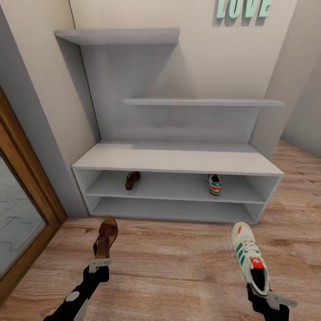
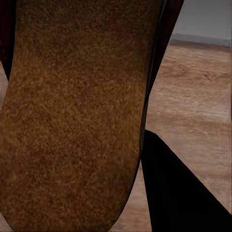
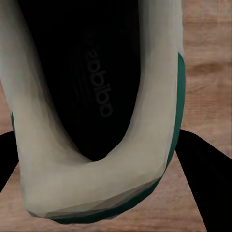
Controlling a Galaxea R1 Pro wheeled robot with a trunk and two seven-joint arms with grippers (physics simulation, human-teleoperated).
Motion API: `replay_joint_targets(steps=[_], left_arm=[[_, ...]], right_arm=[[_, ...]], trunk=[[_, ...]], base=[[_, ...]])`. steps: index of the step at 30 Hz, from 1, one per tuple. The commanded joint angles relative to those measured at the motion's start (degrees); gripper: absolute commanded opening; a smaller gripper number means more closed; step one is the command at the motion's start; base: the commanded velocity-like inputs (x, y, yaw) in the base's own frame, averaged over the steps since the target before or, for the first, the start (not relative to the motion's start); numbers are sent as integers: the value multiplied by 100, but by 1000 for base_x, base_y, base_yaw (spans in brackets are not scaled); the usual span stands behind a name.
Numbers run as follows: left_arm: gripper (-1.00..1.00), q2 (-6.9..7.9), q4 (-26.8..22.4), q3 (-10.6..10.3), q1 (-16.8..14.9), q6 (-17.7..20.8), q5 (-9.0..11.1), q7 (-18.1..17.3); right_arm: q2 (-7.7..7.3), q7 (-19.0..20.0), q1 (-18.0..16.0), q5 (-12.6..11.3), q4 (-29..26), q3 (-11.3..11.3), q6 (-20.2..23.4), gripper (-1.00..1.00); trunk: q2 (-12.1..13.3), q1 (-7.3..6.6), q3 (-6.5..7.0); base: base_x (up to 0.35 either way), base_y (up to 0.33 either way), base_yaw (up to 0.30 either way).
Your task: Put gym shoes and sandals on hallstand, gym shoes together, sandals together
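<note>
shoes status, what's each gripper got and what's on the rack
Left gripper shut on a sandal, right gripper shut on a gym shoe. Other sandal and gym shoe on hallstand upper shelf, apart. Path clear.

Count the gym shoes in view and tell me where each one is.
2. One gym shoe stands on the hallstand's upper open shelf, toward its right end. The other gym shoe is held in the right gripper above the corridor floor. None looks hidden.

Up on the wall above the hallstand, mint-green block letters (image 1: 243,8) spell "LOVE", their tops cut off by the frame. Inside the held gym shoe (image 3: 96,111), the dark insole carries "adidas" lettering, partly shadowed and only roughly legible.
</note>
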Motion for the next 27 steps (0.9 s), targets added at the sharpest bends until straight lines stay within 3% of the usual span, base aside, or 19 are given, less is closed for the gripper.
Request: replay_joint_targets(steps=[1, 3, 7, 12, 16, 20, 22, 27], left_arm=[[-100, -28, -85, 59, -61, 339, -96, -49], [-100, -72, -314, 61, -262, 1086, -216, -63], [-100, -248, -628, 56, -705, 2210, -352, -66], [-100, -457, -724, -170, -1248, 3055, -618, -40], [-100, -590, -698, -309, -1603, 3503, -731, -27], [-100, -699, -662, -349, -1919, 3847, -759, 80], [-100, -713, -657, -354, -2007, 3925, -758, 187], [-100, -716, -690, -356, -2082, 3993, -751, 383]], right_arm=[[-87, 64, -6, 79, -12, -270, -18, -100], [-332, 79, -6, 71, -32, -813, 10, -100], [-753, 89, -6, 59, -60, -1540, 277, -100], [-1184, 102, -6, 54, -234, -1970, 1151, -100], [-1365, 107, -6, 53, -462, -2414, 1732, -100], [-1441, 114, -6, 57, -884, -2929, 2170, -100], [-1452, 115, -6, 64, -1087, -3115, 2359, -100], [-1541, 114, -8, 76, -1600, -3819, 3024, -100]], trunk=[[-2, -1, -4], [-2, -1, -4], [-2, -1, -4], [-2, -1, -4], [-2, -1, -4], [-2, -1, -4], [-2, -1, -4], [-2, -1, -4]], base=[[0, 0, 0], [0, 0, 0], [0, 0, 0], [0, 0, 0], [0, 0, 0], [0, 0, 0], [0, 0, 0], [0, 0, 0]])
